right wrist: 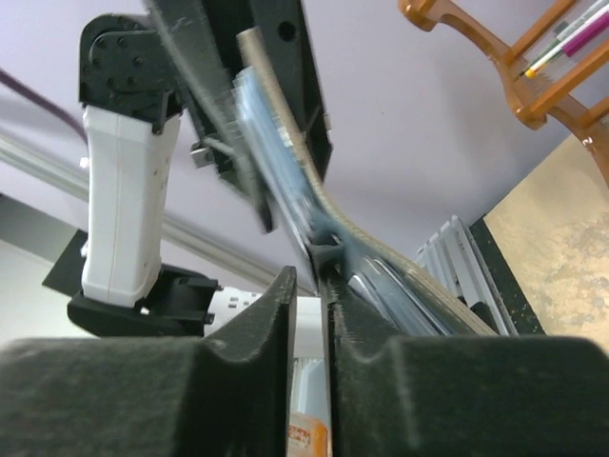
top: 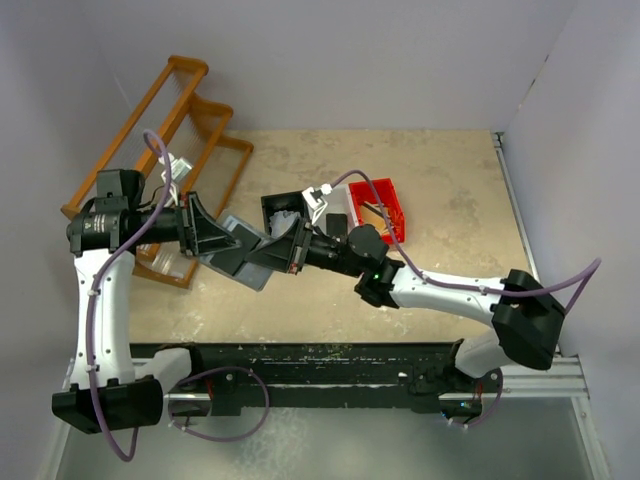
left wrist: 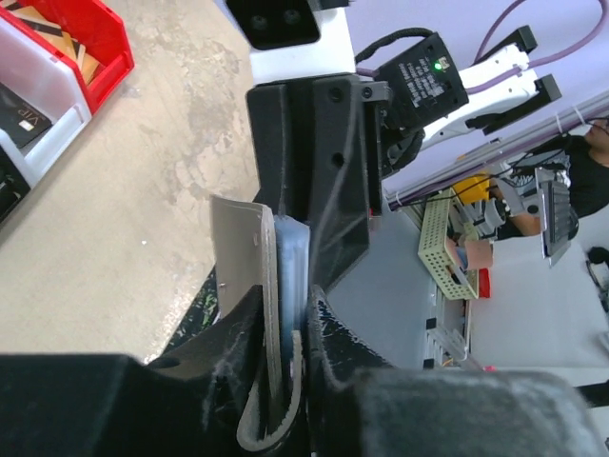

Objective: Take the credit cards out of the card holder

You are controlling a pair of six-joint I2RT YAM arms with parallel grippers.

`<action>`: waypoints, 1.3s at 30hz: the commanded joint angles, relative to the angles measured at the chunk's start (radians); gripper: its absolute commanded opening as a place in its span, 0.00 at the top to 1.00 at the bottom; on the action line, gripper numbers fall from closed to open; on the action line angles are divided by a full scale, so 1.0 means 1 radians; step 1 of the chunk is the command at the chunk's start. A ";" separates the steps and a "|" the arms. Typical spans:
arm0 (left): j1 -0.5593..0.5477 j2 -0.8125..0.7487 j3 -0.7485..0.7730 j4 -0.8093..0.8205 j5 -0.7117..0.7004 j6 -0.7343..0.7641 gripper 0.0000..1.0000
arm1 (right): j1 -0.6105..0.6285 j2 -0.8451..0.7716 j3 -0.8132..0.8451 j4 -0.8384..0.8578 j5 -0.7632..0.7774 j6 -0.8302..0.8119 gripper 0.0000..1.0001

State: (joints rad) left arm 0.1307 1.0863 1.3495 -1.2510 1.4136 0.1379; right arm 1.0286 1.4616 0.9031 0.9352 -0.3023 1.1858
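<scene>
The slate-grey card holder [top: 240,255] hangs in the air between my two grippers, above the table's left middle. My left gripper [top: 207,236] is shut on its left end. In the left wrist view the jaws [left wrist: 285,319] clamp the folded grey flap [left wrist: 238,252], with a pale bluish credit card [left wrist: 290,257] edge-on inside. My right gripper [top: 287,247] is at the holder's right end. In the right wrist view its jaws [right wrist: 312,278] stand a narrow gap apart. The right fingertip touches the small dark clasp tab [right wrist: 328,252]. Thin pale card edges [right wrist: 276,171] run down toward the gap.
A red bin [top: 385,205], a white bin [top: 335,215] with a black flat item and a black bin [top: 280,208] stand just behind the right gripper. A brown wooden rack [top: 190,120] lies at the back left, and also shows in the right wrist view [right wrist: 533,57].
</scene>
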 commanded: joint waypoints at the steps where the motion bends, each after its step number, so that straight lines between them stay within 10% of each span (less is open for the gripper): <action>1: -0.022 -0.054 0.035 -0.094 0.281 0.022 0.71 | 0.004 0.007 0.047 0.092 0.139 -0.006 0.87; 13: -0.023 -0.097 -0.028 -0.002 0.234 0.010 0.51 | 0.001 -0.085 -0.035 0.106 0.075 -0.023 1.00; 29: -0.023 -0.100 -0.034 0.031 0.342 -0.030 0.83 | -0.002 -0.122 -0.071 0.150 -0.035 -0.034 1.00; 33: -0.023 -0.101 -0.027 0.033 0.337 -0.038 0.86 | -0.003 -0.111 -0.078 0.197 -0.030 -0.019 0.76; 39: -0.022 -0.091 -0.019 0.021 0.326 -0.044 0.87 | -0.002 -0.061 -0.023 0.216 -0.035 -0.002 0.77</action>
State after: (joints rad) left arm 0.1173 1.0065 1.3106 -1.2201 1.4921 0.1131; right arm 1.0286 1.3697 0.8139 1.0618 -0.3550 1.1721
